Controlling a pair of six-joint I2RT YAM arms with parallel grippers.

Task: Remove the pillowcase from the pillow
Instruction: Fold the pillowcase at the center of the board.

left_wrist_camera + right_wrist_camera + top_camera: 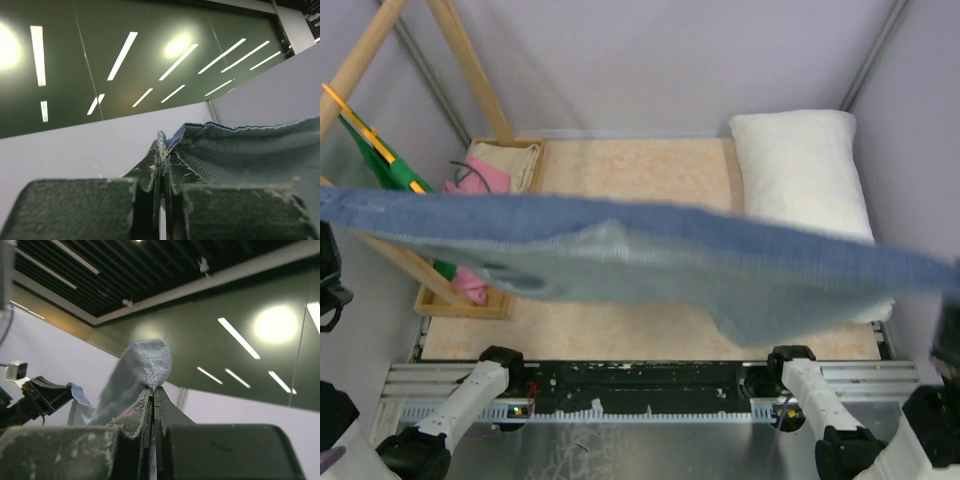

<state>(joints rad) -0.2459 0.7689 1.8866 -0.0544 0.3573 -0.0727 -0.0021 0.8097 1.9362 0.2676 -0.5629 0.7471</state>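
Pillowcase (650, 255) hung stretched above the desk (640, 165), left jaws and right jaws each pinched closed on an end; pillow (800, 170) lay bare at the far right. Removal appeared complete; only set-down remained.

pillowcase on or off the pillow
Off: the pillowcase hangs stretched between the left gripper and right gripper; the pillow lies bare and white.

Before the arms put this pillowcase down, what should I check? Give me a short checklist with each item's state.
1. Is the pillow out of the pillowcase: ok, bare on the table.
2. Is the left gripper shut on it: ok.
3. Is the right gripper shut on it: ok.
4. Does the pillowcase hang clear of the pillow: cannot tell, they overlap from above.
5. Is a landing spot free: cannot tell, fabric hides much of the table.
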